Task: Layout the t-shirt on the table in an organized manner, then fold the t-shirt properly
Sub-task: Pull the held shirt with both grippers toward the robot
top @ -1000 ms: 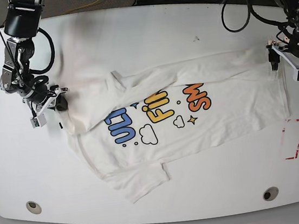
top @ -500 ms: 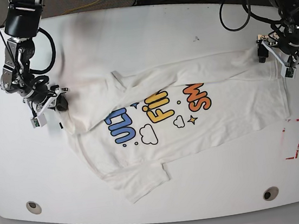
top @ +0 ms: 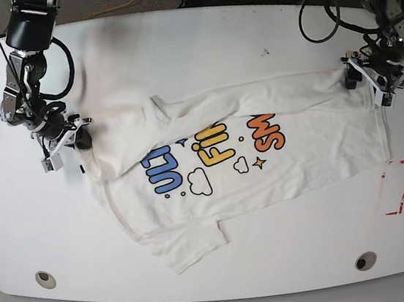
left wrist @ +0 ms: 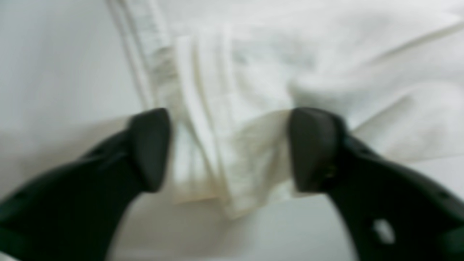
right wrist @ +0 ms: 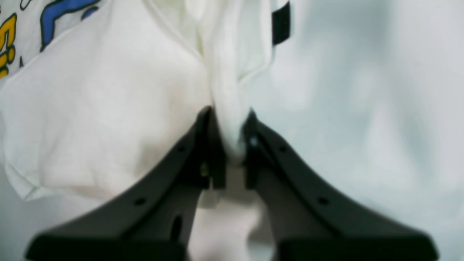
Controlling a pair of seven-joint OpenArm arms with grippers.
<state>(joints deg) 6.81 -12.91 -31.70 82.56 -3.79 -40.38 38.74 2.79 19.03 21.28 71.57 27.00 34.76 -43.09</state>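
The white t-shirt [top: 263,165] lies spread across the table [top: 189,49], print side up, with blue, yellow and orange letters. Its upper part is folded over and one sleeve points toward the near edge. My right gripper [top: 75,141] is at the shirt's left end. In the right wrist view this gripper [right wrist: 232,145] is shut on a bunched fold of the t-shirt [right wrist: 108,108]. My left gripper [top: 369,85] is at the shirt's far right corner. In the left wrist view it [left wrist: 230,148] straddles a gathered hem of the t-shirt [left wrist: 232,108] with its jaws apart.
A red tape rectangle [top: 394,188] marks the table near the shirt's right edge. Two grommet holes [top: 44,278] [top: 364,261] sit near the front edge. Black cables [top: 317,4] hang over the far right of the table.
My left gripper has moved inward and farther back onto the shirt's right corner, and its jaws have narrowed around the hem. The right gripper and the shirt's left end have stayed put.
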